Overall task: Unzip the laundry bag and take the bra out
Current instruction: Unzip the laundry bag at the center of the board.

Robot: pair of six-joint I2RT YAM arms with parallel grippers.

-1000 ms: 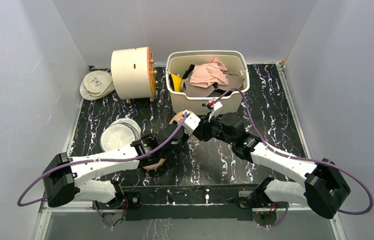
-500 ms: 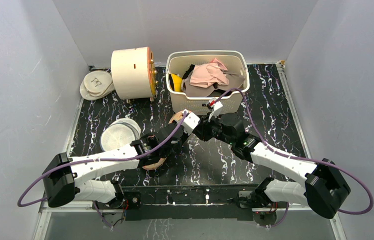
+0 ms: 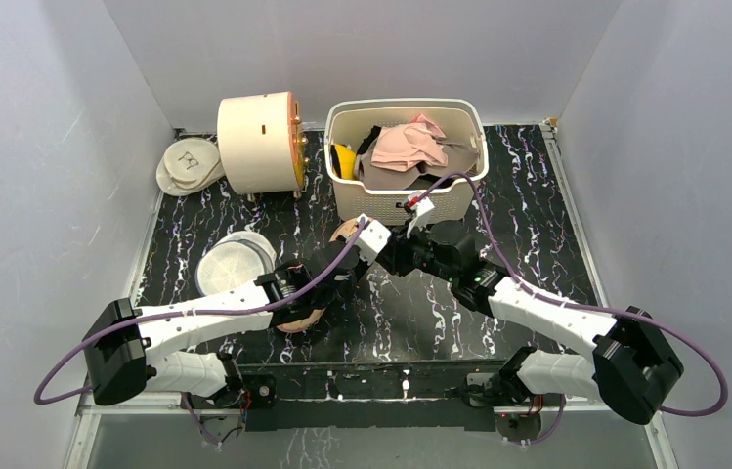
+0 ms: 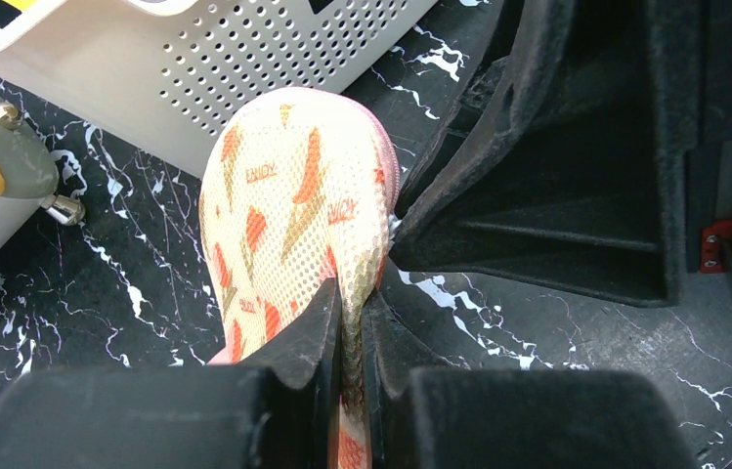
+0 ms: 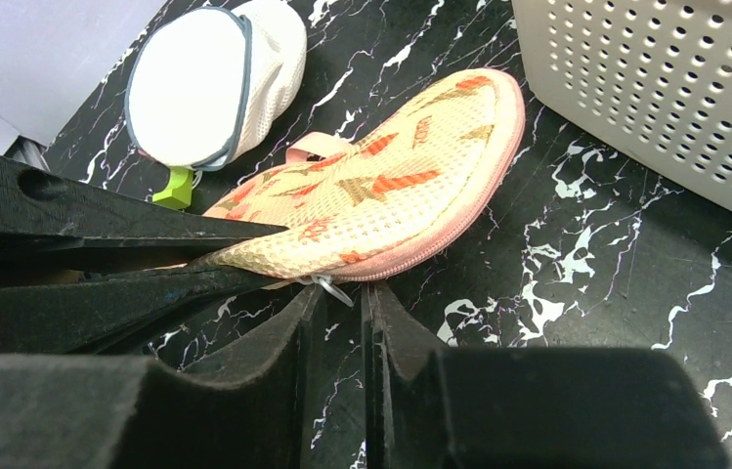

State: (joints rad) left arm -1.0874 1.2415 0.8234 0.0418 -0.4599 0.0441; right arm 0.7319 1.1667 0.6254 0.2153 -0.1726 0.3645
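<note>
The laundry bag (image 4: pixel 293 215), cream mesh with orange-and-green print and pink zip trim, is held up above the black marble table in front of the basket. It also shows in the right wrist view (image 5: pixel 381 195) and, partly under my arms, in the top view (image 3: pixel 345 231). My left gripper (image 4: pixel 352 298) is shut on the bag's near edge. My right gripper (image 5: pixel 344 286) stands a narrow gap open at the zipped pink edge. The pale zipper pull (image 5: pixel 332 289) lies at the mouth of that gap, touching one fingertip. In the top view both grippers meet near the table's middle (image 3: pixel 381 259). The bra is hidden.
A white perforated basket (image 3: pixel 406 195) full of clothes stands just behind the bag. A round white mesh disc (image 5: pixel 195 88) with a green tab lies left of it, also in the top view (image 3: pixel 230 264). A cream drum (image 3: pixel 259 142) and another white pouch (image 3: pixel 189 164) sit at the back left.
Almost nothing.
</note>
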